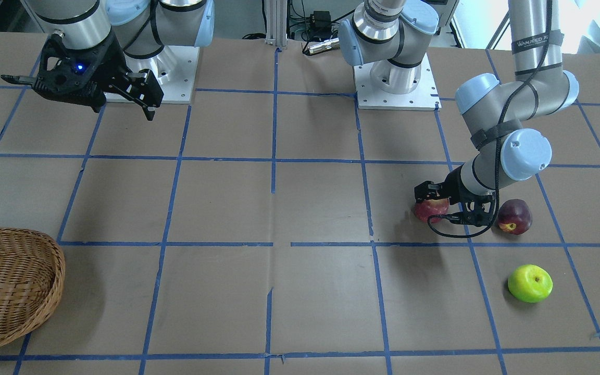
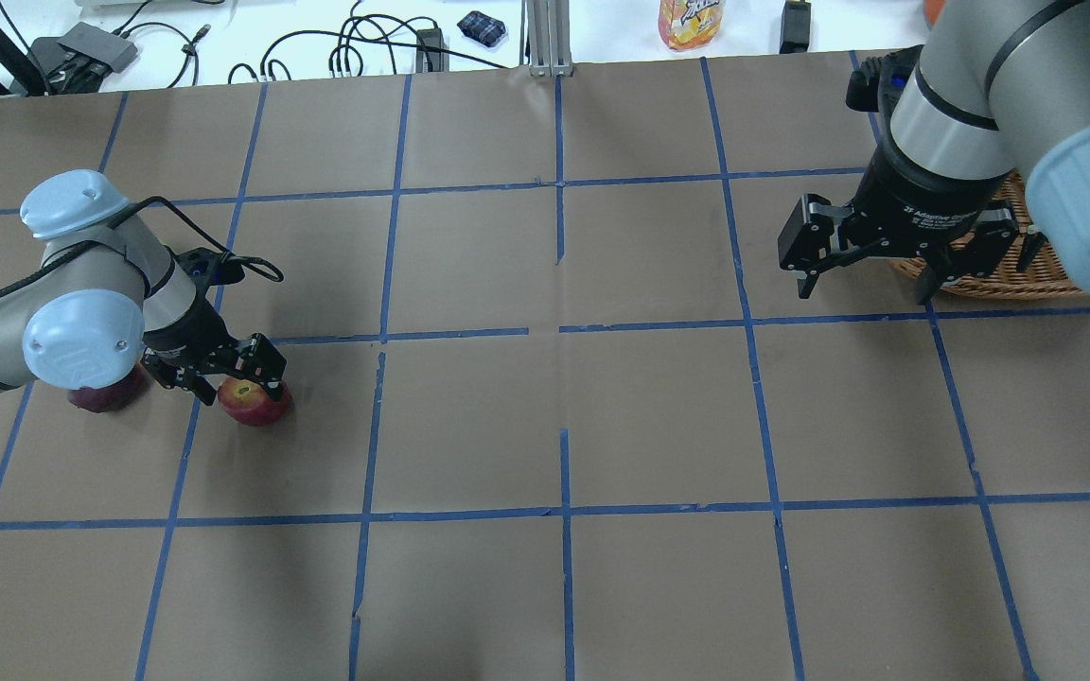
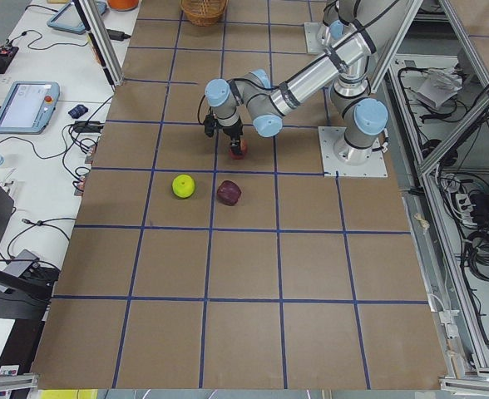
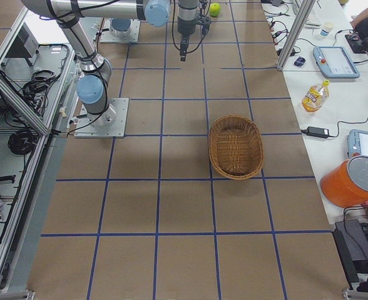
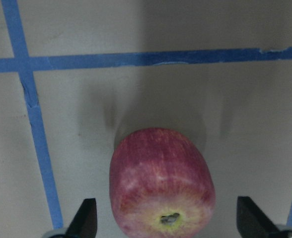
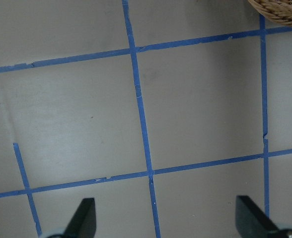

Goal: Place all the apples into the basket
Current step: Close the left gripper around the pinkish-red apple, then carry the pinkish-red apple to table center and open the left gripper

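Note:
The red apple (image 1: 430, 209) lies on the brown table, stem end toward the left wrist camera (image 5: 161, 183). My left gripper (image 2: 223, 380) is low over it, open, with its fingers apart on either side and not touching it. The maroon apple (image 1: 514, 216) lies just beside my left wrist, partly hidden in the overhead view (image 2: 105, 395). The green apple (image 1: 529, 283) lies apart, nearer the table's front edge. The wicker basket (image 1: 8, 286) is empty at the other end of the table. My right gripper (image 2: 871, 284) is open and empty, held high beside the basket (image 2: 990, 279).
Blue tape lines grid the table. Both arm bases (image 1: 396, 78) stand at the robot's edge. Cables, a bottle (image 2: 692, 21) and tablets lie on the white bench beyond the far edge. An orange bucket (image 4: 353, 181) stands off the table.

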Robot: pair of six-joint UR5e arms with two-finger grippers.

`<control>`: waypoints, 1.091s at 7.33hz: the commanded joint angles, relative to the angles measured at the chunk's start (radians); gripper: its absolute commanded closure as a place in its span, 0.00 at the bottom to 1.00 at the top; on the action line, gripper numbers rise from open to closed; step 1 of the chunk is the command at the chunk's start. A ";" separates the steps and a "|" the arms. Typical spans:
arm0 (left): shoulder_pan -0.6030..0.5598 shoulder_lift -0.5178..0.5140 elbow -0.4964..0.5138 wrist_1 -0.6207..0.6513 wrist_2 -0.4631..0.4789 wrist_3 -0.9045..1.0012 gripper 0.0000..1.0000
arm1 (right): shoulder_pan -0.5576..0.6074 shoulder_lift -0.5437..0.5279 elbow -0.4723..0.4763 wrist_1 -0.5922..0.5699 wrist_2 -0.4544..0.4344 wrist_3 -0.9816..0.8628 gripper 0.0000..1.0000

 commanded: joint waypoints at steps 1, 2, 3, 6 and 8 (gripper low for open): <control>-0.020 0.011 0.017 0.038 0.075 -0.014 1.00 | 0.000 0.002 0.000 0.000 0.000 0.000 0.00; -0.055 0.049 0.108 -0.075 0.018 -0.061 1.00 | 0.000 0.000 0.000 0.000 0.000 -0.001 0.00; -0.135 0.040 0.235 -0.211 -0.051 -0.150 1.00 | 0.003 0.002 0.000 -0.002 0.000 -0.001 0.00; -0.413 -0.120 0.407 -0.082 -0.281 -0.491 1.00 | 0.003 0.002 0.000 -0.005 0.005 -0.001 0.00; -0.545 -0.223 0.423 0.108 -0.258 -0.614 1.00 | 0.000 0.003 0.011 -0.002 0.001 -0.002 0.00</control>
